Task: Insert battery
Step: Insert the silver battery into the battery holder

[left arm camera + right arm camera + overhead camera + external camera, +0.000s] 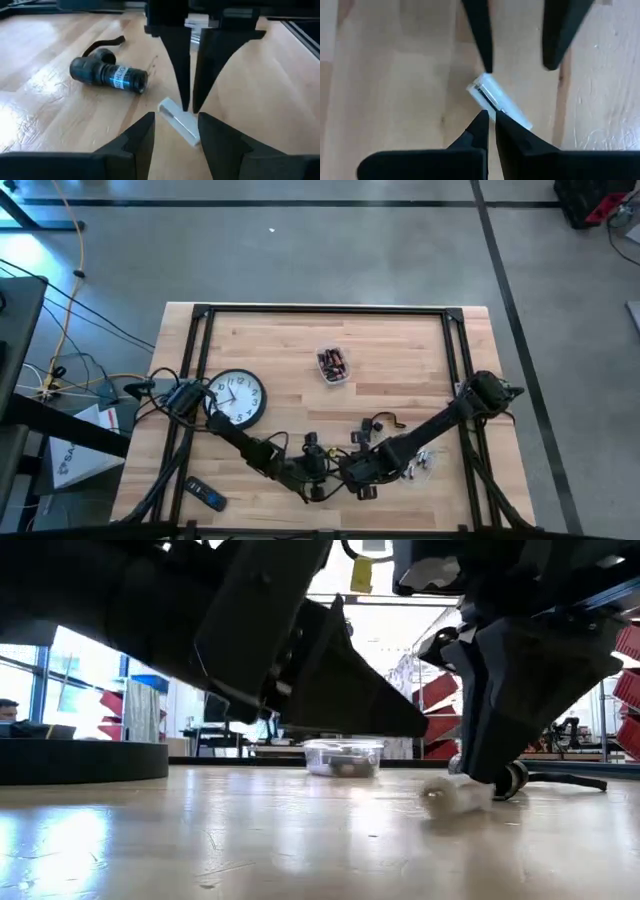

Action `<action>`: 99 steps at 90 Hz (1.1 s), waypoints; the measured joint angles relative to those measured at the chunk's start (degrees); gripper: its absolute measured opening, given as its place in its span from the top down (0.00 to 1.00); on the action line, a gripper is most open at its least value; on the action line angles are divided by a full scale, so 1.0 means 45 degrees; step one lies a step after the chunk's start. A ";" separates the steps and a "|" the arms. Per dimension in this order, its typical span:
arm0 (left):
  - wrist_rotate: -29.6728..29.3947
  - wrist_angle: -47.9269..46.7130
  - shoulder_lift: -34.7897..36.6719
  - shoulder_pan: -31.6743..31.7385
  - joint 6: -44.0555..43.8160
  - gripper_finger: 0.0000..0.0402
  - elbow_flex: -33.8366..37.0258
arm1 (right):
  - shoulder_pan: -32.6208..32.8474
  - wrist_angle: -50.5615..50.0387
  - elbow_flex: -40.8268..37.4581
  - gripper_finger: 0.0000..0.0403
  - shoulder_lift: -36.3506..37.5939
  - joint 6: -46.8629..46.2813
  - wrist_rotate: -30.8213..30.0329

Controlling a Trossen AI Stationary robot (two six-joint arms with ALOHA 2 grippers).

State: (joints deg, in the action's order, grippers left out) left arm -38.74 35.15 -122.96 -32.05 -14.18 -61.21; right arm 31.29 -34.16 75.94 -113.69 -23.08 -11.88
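Your right gripper (490,116) sits with its fingers pressed nearly together, tips on or just over the battery (499,103); whether they actually pinch it you cannot tell. The battery, a pale cylinder, lies flat on the table (45,105) directly under those tips, its long axis slanting across the line between the two grippers, not along it. Your left gripper (176,122) faces from the opposite side, fingers spread wide, with the battery just ahead between them. Both tools are about equally near, but the right is the one at the battery. Beyond the right gripper lies the flashlight (108,75), well apart from the battery, its open end turned roughly toward it. Farther off stands the battery tub (333,365).
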 joint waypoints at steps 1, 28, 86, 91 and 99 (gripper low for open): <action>0.0000 -0.0015 0.0000 0.0000 -0.0002 0.67 0.0000 | 0.0002 -0.0008 0.0000 1.00 0.0000 -0.0002 0.0005; 0.0232 -0.0111 0.0000 0.0024 -0.0159 0.67 0.0000 | 0.0172 -0.2284 0.0907 1.00 0.0001 -0.0237 0.0007; 0.1898 -0.0226 -0.0194 0.1032 -0.0805 0.67 -0.0008 | 0.2841 -0.7606 -0.1195 1.00 0.3407 -0.7454 0.0452; 0.1923 -0.0333 -0.0209 0.1035 -0.0850 0.67 0.0000 | 0.2823 -0.6859 -0.1886 1.00 0.3571 -0.7541 0.0815; 0.1943 -0.0337 -0.0194 0.1015 -0.0970 0.67 -0.0002 | 0.2763 -0.5759 -0.2846 1.00 0.3588 -0.7410 0.1282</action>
State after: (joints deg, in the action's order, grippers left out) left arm -30.00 33.64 -123.83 -27.49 -18.54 -61.22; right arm 43.72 -60.07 63.13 -97.55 -56.42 -6.11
